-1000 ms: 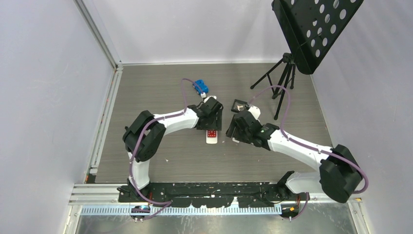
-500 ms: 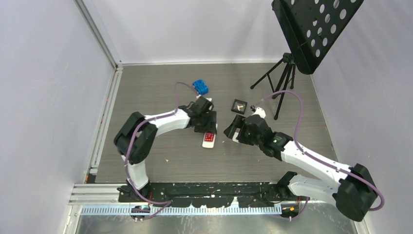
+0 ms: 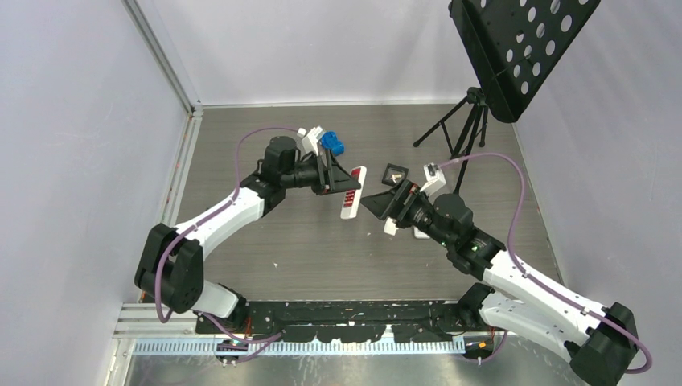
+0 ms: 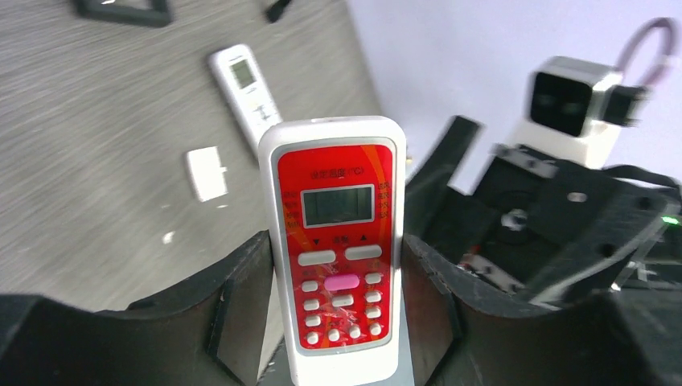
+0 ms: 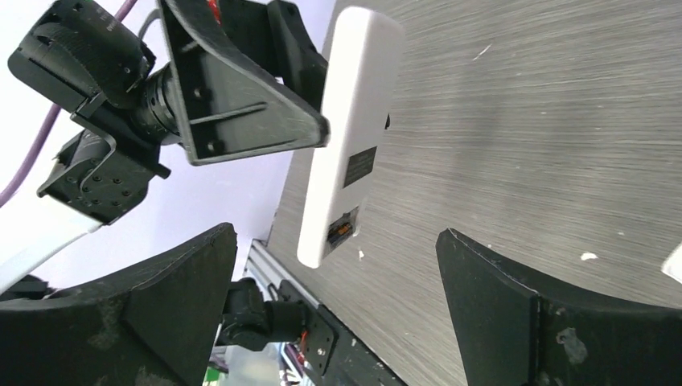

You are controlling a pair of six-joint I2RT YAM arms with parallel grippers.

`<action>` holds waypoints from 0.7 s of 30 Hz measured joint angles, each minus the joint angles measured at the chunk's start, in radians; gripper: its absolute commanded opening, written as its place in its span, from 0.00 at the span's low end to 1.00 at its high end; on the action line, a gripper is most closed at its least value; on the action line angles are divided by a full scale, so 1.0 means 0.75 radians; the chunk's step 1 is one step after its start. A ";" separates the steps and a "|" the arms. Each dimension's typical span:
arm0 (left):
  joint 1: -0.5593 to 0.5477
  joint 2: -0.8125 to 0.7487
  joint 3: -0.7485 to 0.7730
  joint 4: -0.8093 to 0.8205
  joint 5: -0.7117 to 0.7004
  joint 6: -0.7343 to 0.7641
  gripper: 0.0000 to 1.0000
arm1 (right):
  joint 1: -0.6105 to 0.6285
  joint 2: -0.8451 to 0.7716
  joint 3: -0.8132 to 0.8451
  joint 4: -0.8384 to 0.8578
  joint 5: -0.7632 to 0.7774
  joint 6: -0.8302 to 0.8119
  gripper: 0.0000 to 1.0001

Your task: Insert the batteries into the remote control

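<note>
While left claw (image 4: 336,245) grips remote control (image 4: 338,161), right claw (image 5: 334,241) gapes, its view alone showing rear slot (image 5: 342,227).

The remote control (image 3: 351,195) sits in the left claw (image 3: 346,183), its back to the right claw (image 3: 375,211).

Robot lab cell — white panels (image 3: 72,161), aluminium rails (image 3: 161,56)
</note>
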 measured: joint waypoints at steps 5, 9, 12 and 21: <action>0.003 -0.027 -0.047 0.269 0.117 -0.212 0.33 | 0.000 0.061 0.001 0.101 -0.088 0.039 1.00; 0.008 -0.028 -0.082 0.468 0.168 -0.381 0.32 | 0.000 0.078 0.001 0.235 -0.154 0.095 0.99; 0.009 -0.028 -0.105 0.624 0.192 -0.510 0.32 | 0.000 0.106 0.001 0.372 -0.201 0.157 0.96; 0.015 -0.028 -0.130 0.914 0.210 -0.716 0.33 | 0.000 0.215 0.015 0.531 -0.292 0.283 0.59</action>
